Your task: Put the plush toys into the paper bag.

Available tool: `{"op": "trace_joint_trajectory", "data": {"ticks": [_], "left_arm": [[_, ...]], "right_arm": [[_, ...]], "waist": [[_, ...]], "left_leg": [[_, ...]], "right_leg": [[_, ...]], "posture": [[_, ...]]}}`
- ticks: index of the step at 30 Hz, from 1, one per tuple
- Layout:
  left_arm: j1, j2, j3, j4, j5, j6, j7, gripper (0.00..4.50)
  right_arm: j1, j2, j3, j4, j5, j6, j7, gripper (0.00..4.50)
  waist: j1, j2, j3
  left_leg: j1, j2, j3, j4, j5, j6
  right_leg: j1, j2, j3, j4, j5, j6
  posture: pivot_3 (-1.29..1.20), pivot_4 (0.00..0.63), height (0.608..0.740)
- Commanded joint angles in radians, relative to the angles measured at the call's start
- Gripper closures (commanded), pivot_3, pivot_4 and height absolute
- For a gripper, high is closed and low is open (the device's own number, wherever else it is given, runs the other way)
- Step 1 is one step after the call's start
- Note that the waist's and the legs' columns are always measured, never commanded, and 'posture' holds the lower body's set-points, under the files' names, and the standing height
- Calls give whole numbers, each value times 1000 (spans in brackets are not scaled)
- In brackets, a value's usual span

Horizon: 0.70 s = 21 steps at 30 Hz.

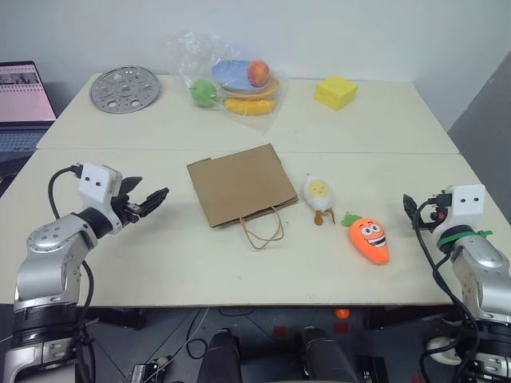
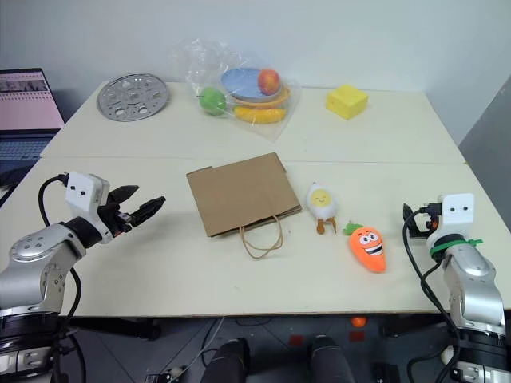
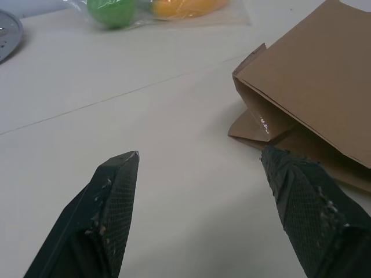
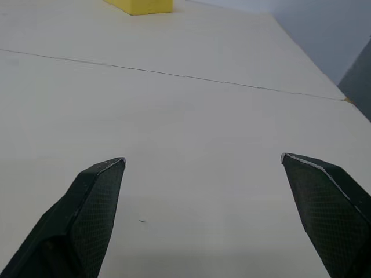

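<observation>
Toys, the egg (image 1: 318,191) and carrot (image 1: 370,239), lie center-right of frame beside the flat bag (image 1: 240,184), both grippers (image 1: 150,200) (image 4: 203,165) wide and empty, so nothing's started; next probably means grabbing one.

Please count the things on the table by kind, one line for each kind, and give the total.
Plush toys: 2 (carrot, egg)
Paper bag: 1
Clear plastic bag of fruit and plates: 1
Yellow sponge block: 1
Round perforated metal disc: 1
Total: 6
</observation>
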Motion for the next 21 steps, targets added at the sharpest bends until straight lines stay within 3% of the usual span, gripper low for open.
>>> {"op": "trace_joint_trajectory", "data": {"ticks": [1, 4, 7, 13, 21], "left_arm": [[-66, 121, -23, -145, -98, 57, -196, 898], [-161, 160, -139, -201, -123, 96, -317, 898], [-252, 138, -275, -234, -88, 79, -398, 898], [-356, 49, -537, -221, 119, -131, -478, 898], [-371, -4, -628, -128, 275, -324, -482, 898]], "right_arm": [[25, -132, 37, -234, 192, 103, 287, 0], [44, -243, 95, -348, 273, 180, 440, 0], [29, -290, 131, -420, 321, 226, 483, 0], [-3, -272, 169, -514, 324, 260, 424, 0], [22, -234, 142, -585, 350, 306, 331, 0]], "waist": [[0, 0, 1], [6, 0, 1], [6, 0, 1], [2, 0, 1], [2, 0, 1]], "left_leg": [[-1, 0, 0, 0, 0, 0], [-2, 0, -1, 0, 0, 0], [-1, 0, -1, 0, 0, 0], [-2, 0, 0, 1, 0, 0], [-3, 0, 0, 1, 0, 1]], "right_leg": [[-1, 0, 0, 0, 0, 0], [-1, 0, -1, 0, 0, 0], [1, 0, -1, -3, -1, -1], [0, 0, 0, -4, 0, 0], [-2, 0, 0, -1, 2, 4]], "posture": [[0, 150, 740], [0, 150, 740], [0, 150, 740], [0, 150, 740], [0, 150, 740]]}}
